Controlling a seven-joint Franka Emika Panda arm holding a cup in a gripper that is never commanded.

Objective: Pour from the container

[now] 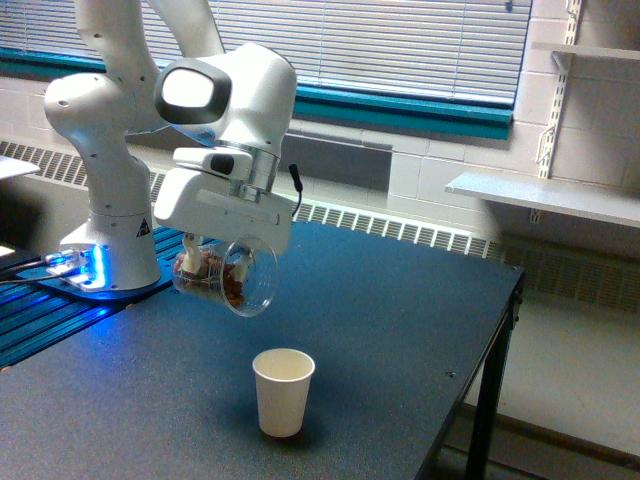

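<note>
The container [232, 277] is a clear plastic cup with brown nut-like pieces inside. It hangs tipped on its side under the white arm, its wide mouth facing the exterior view's right and slightly down. My gripper [205, 252] is shut on it, and the fingers are mostly hidden under the white hand. A small off-white paper cup [283, 391] stands upright on the dark table, below the container's mouth and a little to the exterior view's right. The brown pieces are all still inside the container.
The dark table [400, 330] ends at an edge on the exterior view's right. The arm's white base [105, 240] stands at the left on a blue-lit plate. A wall shelf [545, 195] and a window with blinds lie behind.
</note>
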